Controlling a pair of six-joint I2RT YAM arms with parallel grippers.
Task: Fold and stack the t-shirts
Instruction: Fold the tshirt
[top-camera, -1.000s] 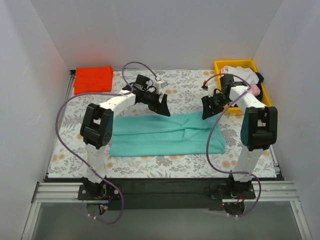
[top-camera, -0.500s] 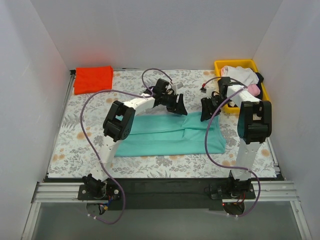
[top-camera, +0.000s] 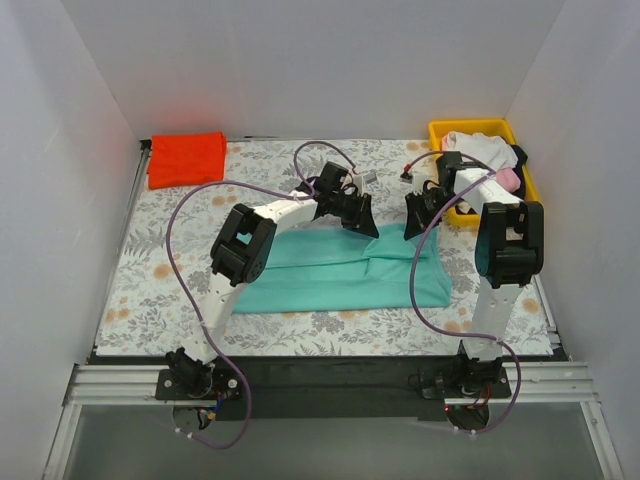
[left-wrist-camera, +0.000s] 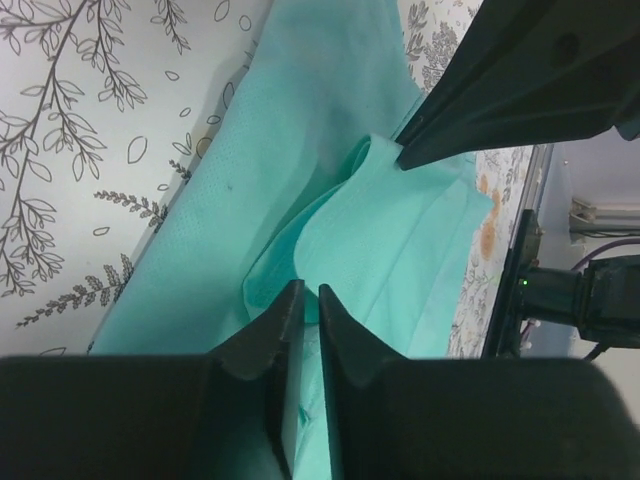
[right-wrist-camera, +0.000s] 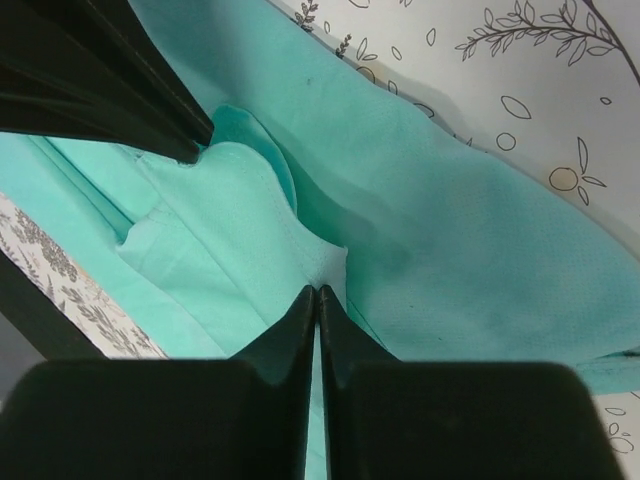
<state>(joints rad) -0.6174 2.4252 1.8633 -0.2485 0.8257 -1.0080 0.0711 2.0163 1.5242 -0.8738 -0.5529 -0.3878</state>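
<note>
A teal-green t-shirt (top-camera: 330, 270) lies folded into a wide band on the patterned cloth. My left gripper (top-camera: 360, 218) is at the middle of its far edge, shut on a raised fold of the teal t-shirt (left-wrist-camera: 350, 230), with cloth showing between the fingertips (left-wrist-camera: 292, 300). Close to its right, my right gripper (top-camera: 412, 222) is shut on the same edge, pinching a pale fold of the teal t-shirt (right-wrist-camera: 420, 230) at my right gripper's tips (right-wrist-camera: 318, 292). A red-orange t-shirt (top-camera: 187, 157) lies folded at the far left corner.
A yellow tray (top-camera: 480, 127) at the far right holds white (top-camera: 480, 148), pink and black shirts in a heap. The fern-patterned cloth (top-camera: 160, 270) covers the table. White walls close in left, right and behind. The two grippers stand near each other.
My left arm swung right along the shirt's far edge toward the right gripper. Both grippers went from open to shut on the teal cloth. The right arm shifted only slightly.
</note>
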